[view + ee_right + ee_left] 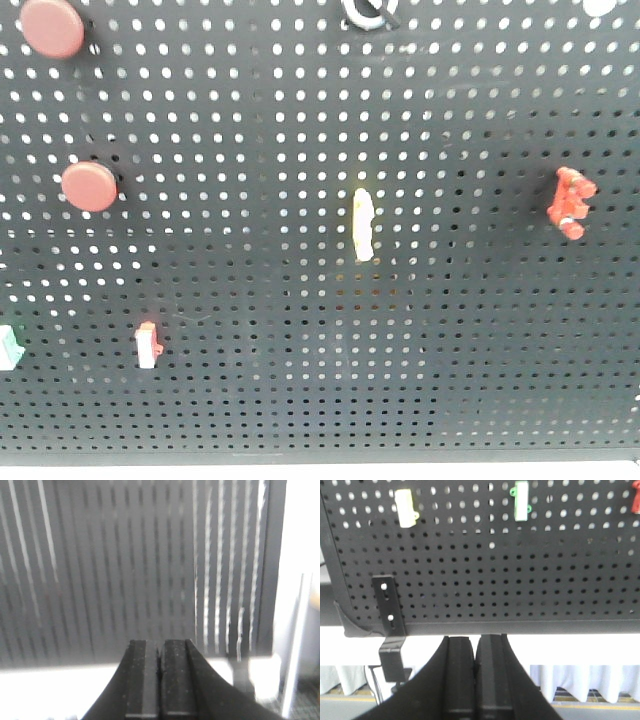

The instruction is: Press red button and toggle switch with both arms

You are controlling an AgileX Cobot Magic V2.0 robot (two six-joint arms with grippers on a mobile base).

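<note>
Grippers first: the left gripper (476, 680) and right gripper (160, 680) both sit pinched together, holding nothing, just below the pegboard (320, 380). Farther up that pegboard, two red buttons (89, 186) sit left, a red switch (570, 203) right.

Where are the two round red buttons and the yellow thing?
Upper button (52, 27), front view, middle of cap.
Lower button (89, 186), front view, middle of cap.
Yellow thing (363, 225), front view, its middle.
</note>
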